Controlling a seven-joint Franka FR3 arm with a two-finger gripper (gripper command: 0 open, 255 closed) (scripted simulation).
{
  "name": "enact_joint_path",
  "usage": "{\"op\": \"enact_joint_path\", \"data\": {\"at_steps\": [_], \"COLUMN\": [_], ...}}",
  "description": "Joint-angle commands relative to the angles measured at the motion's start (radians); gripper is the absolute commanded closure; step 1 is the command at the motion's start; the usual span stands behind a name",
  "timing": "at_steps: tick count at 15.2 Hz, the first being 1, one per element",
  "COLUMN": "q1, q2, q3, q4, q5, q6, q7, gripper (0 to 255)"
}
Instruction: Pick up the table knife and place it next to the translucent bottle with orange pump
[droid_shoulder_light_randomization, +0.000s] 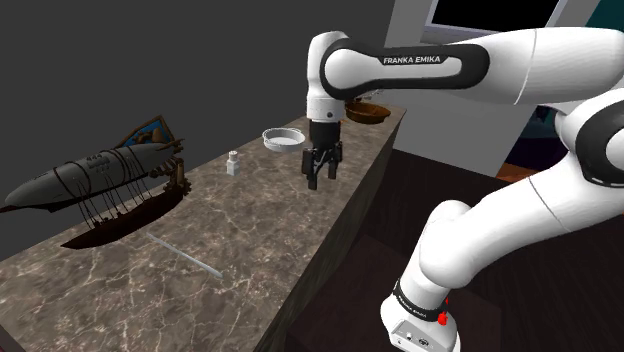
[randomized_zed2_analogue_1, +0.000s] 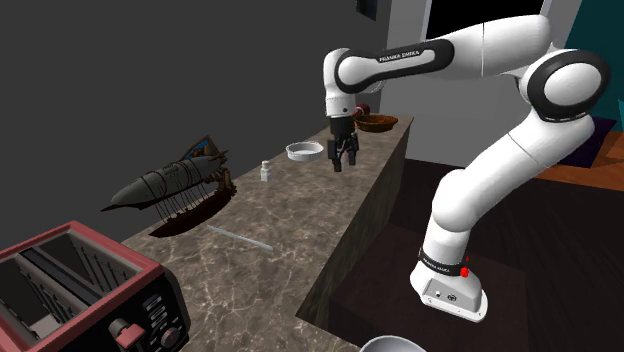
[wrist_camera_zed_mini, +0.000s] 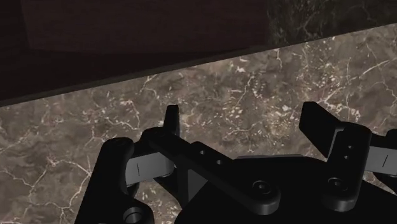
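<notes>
Black gripper (wrist_camera_zed_mini: 243, 113) hangs above the marble counter (wrist_camera_zed_mini: 210, 86), fingers (wrist_camera_zed_mini: 318, 124) wide apart, empty. Approach step, probably: table knife (droid_shoulder_light_randomization: 187, 256) lies well away from the fingers; next, travel over and descend.

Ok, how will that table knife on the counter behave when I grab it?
The table knife looks thin and straight, so probably stiff and light. Lying flat on the marbled counter, it may slide or pivot rather than roll if nudged. Its low profile likely gives the open gripper little to bite.
</notes>
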Motion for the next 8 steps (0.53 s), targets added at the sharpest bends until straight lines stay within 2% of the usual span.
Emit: {"op": "enact_joint_path", "data": {"at_steps": [1,8], "q1": [0.016,0.061], "q2": [0.066,0.286], "q3": [0.035,0.14], "q4": [0.016,0.129], "q5": [0.014,0.019], "q6": [0.057,0.187], "q7": [0.025,0.115], "gripper": [0,0]}}
